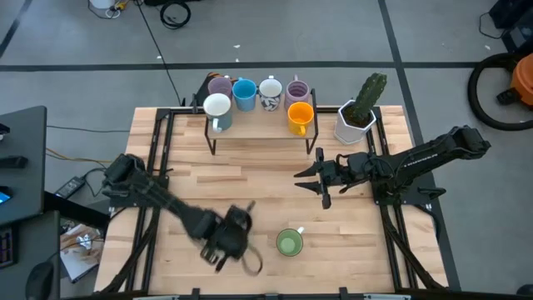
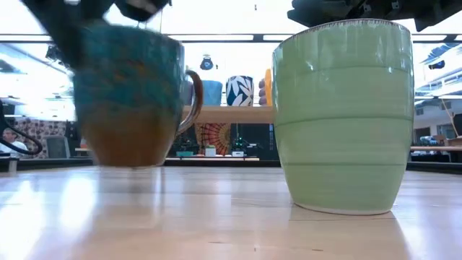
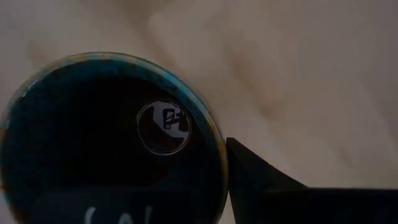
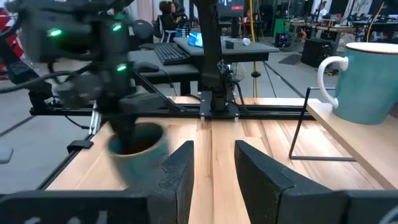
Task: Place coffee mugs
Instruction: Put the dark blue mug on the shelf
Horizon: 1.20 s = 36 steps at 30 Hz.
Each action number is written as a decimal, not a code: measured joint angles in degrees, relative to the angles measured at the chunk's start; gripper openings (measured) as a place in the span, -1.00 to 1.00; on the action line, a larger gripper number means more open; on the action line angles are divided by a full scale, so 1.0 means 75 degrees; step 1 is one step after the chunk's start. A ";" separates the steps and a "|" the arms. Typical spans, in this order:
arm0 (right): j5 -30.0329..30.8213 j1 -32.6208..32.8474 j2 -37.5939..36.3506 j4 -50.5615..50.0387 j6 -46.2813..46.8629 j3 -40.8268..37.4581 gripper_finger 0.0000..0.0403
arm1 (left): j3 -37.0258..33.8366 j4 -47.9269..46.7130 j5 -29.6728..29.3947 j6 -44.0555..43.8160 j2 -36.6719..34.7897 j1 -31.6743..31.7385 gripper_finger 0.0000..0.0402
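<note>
Left end effector, seen from above, sits over the dark mug near the table's front edge, left of the green mug; six other mugs stand on the shelf at the back. Right end effector waits mid-table, fingers part open and empty. Low down, the dark mug looks just clear of the wood, so a lift seems underway. At the left wrist, one finger presses outside the rim, apparently closed on the wall. Next comes carrying it to the shelf without tipping.
</note>
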 joint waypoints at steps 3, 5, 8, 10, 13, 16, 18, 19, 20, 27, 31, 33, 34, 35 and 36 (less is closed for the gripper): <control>0.0003 0.0000 0.0000 -0.0020 0.0000 0.0000 -0.40 | -0.0003 -0.0114 0.0314 0.0322 -0.0117 0.0619 -0.79; 0.0003 0.0000 0.0000 -0.0052 0.0000 0.0000 -0.40 | -0.0003 -0.0168 0.0590 0.0654 -0.0136 0.1019 -0.79; 0.0003 0.0031 0.0000 -0.0086 0.0003 0.0000 -0.40 | -0.0020 -0.0372 0.1055 0.1153 -0.0133 0.1562 -0.79; 0.0003 0.0056 0.0000 -0.0132 0.0003 0.0000 -0.40 | -0.0019 -0.0267 0.1174 0.1538 -0.0133 0.1914 -0.79; 0.0000 0.0074 0.0000 -0.0169 0.0006 0.0000 -0.40 | -0.0016 -0.0331 0.1234 0.1969 -0.0213 0.2375 -0.79; 0.0003 0.0102 0.0000 -0.0191 0.0007 0.0000 -0.40 | -0.0009 -0.0183 0.1584 0.2455 -0.0292 0.2803 -0.79; 0.0003 0.0144 0.0000 -0.0202 0.0014 0.0000 -0.40 | -0.0009 -0.0145 0.1666 0.2746 -0.0273 0.3036 -0.79; 0.0003 0.0160 0.0000 -0.0223 0.0061 0.0000 -0.40 | -0.0009 -0.0194 0.1784 0.2838 -0.0273 0.3137 -0.79; 0.0003 0.0179 0.0000 -0.0253 0.0122 0.0000 -0.40 | -0.0009 -0.0208 0.1906 0.2928 -0.0273 0.3234 -0.79; 0.0054 0.0343 0.0000 -0.0536 0.0478 0.0000 -0.40 | -0.0014 0.0444 0.2346 0.3175 -0.0271 0.3610 -0.79; 0.0307 0.0358 0.0000 -0.0611 0.0530 0.0000 -0.40 | -0.0009 0.0793 0.2351 0.3294 -0.0267 0.3587 -0.79; 0.0350 0.0358 0.0000 -0.0607 0.0551 0.0000 -0.40 | -0.0009 0.0763 0.2353 0.3161 -0.0266 0.3557 -0.79; 0.0350 0.0358 0.0000 -0.0610 0.0580 0.0000 -0.40 | -0.0009 0.0772 0.2345 0.3146 -0.0240 0.3541 -0.79; 0.0350 0.0358 0.0000 -0.0606 0.0602 0.0000 -0.40 | -0.0009 0.0856 0.2264 0.3146 -0.0198 0.3514 -0.79; 0.0350 0.0358 0.0000 -0.0600 0.0609 0.0000 -0.40 | -0.0009 0.0968 0.2061 0.3149 -0.0158 0.3481 -0.79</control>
